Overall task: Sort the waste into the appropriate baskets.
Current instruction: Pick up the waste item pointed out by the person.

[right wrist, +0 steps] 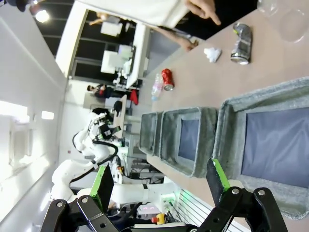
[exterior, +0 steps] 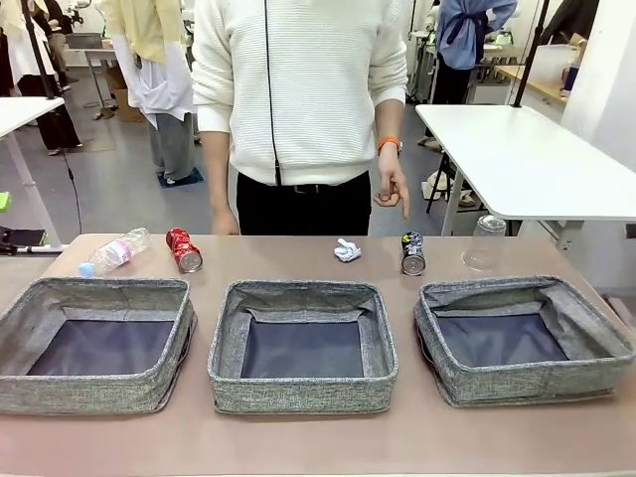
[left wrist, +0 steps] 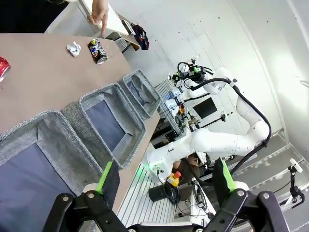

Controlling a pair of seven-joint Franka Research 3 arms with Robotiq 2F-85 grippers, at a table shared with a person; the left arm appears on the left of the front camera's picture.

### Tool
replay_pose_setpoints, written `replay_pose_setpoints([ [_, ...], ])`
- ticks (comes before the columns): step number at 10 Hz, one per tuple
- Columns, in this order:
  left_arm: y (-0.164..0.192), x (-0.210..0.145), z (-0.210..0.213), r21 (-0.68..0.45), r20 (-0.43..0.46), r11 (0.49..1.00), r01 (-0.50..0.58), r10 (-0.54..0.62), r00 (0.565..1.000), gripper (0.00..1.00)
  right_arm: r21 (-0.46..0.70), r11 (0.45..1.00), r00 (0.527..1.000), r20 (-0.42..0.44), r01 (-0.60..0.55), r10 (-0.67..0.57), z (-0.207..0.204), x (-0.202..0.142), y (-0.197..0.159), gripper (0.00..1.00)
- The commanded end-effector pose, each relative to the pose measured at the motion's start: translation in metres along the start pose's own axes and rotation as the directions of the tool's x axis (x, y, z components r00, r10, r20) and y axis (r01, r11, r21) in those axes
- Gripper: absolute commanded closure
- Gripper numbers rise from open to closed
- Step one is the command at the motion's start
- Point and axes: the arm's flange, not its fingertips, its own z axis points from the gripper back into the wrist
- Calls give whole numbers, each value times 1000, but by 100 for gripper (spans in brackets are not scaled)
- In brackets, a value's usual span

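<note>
While hanging back on the robot's side of the table point(exterior: 298, 442), spread wide, green pads well apart and gripping no object: left gripper point(left wrist: 164, 176) and right gripper point(right wrist: 160, 176) alike. Ahead of both, three grey woven bins side by side across the table's near half: left basket point(exterior: 99, 290), middle basket point(exterior: 298, 290), right basket point(exterior: 517, 290), each showing its dark lining, with narrow gaps between neighbours. Beyond them, toward the far edge, five pieces of litter in a loose row on the bare tabletop. From the robot's left: clear plastic bottle point(exterior: 114, 252) with pink label, lying on its side; just beside it, red soda can point(exterior: 184, 249), also lying down, one end toward the baskets; well apart, behind the middle basket's right corner, crumpled white paper wad point(exterior: 347, 250); near that, crushed dark can point(exterior: 412, 253), lying end-on to the front camera; then clear plastic cup point(exterior: 485, 243), standing wider end down behind the right basket. Across the table, a person point(exterior: 298, 99) in a white sweater, one hand point(exterior: 391, 189) with an orange wristband hanging above the dark can, forefinger pointing downward.
</note>
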Motion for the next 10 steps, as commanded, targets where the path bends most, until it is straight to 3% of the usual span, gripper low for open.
replay_pose_setpoints([
  [1,-2,1,1,-15,5,1000,26,-26,1000,0,19,999,1000,9,-29,29,0,4,1,0],
  [5,-2,1,1,-15,5,1000,26,-26,1000,0,2,1000,1000,-2,1,-1,0,0,0,0],
  [8,-2,1,1,-15,5,1000,26,-26,1000,0,-258,946,981,-62,-194,185,-57,11,47,0],
  [9,-2,1,1,-15,5,1000,26,-26,1000,0,-332,907,966,-109,-259,236,-80,14,61,0],
  [10,-2,1,1,-15,5,1000,26,-26,1000,0,-394,855,938,-217,-338,271,-120,14,75,0],
])
